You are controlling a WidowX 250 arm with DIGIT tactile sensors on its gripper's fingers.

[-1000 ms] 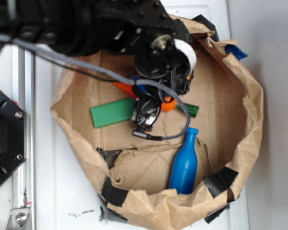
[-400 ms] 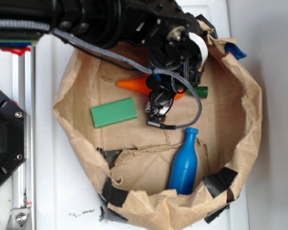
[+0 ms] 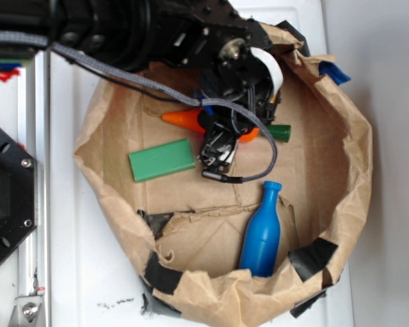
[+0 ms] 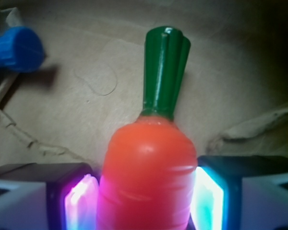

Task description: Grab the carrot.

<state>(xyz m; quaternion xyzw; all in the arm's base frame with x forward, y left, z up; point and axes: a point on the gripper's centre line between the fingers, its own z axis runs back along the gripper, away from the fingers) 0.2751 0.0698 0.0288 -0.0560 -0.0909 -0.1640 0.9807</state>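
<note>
My gripper (image 4: pixel 146 199) is clamped on the carrot (image 4: pixel 146 177), both glowing pads pressed against its thick orange body, the green stem pointing away from me. Under me lies crumpled brown paper (image 3: pixel 211 238), its edges rolled up into a shallow basin and patched with black tape. My arm hides the carrot's middle in the exterior view; only its orange tip and stem end show. The glossy blue bottle (image 3: pixel 261 230) lies beyond my fingers, the flat green block (image 3: pixel 161 160) beside me.
</note>
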